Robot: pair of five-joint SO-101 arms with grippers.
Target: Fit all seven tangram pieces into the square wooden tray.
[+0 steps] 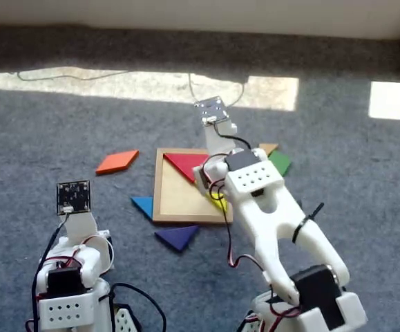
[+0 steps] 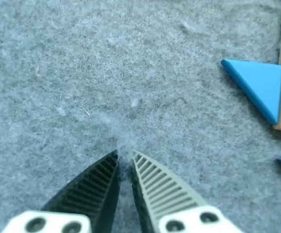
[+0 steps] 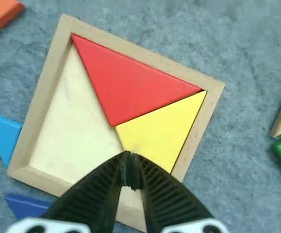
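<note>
**A:** From above, why is the right arm (image 1: pixel 269 207) over the tray (image 1: pixel 159 207)?

**B:** Likely seating pieces. The red triangle (image 1: pixel 186 164) and yellow triangle (image 1: pixel 218 202) lie inside the tray, the others outside it.

**A:** Left wrist?

**B:** Left jaws pressed together, empty, apart from the blue triangle (image 2: pixel 257 87), which touches the tray's outer rim.

**A:** Right wrist?

**B:** Right jaws pressed together, pinching nothing, tips above the yellow triangle's edge by the tray's bare half.

wooden tray (image 3: pixel 209 109) | red triangle (image 3: pixel 130 87), yellow triangle (image 3: pixel 164 133) inside | blue triangle (image 2: pixel 259 87) just outside
</note>
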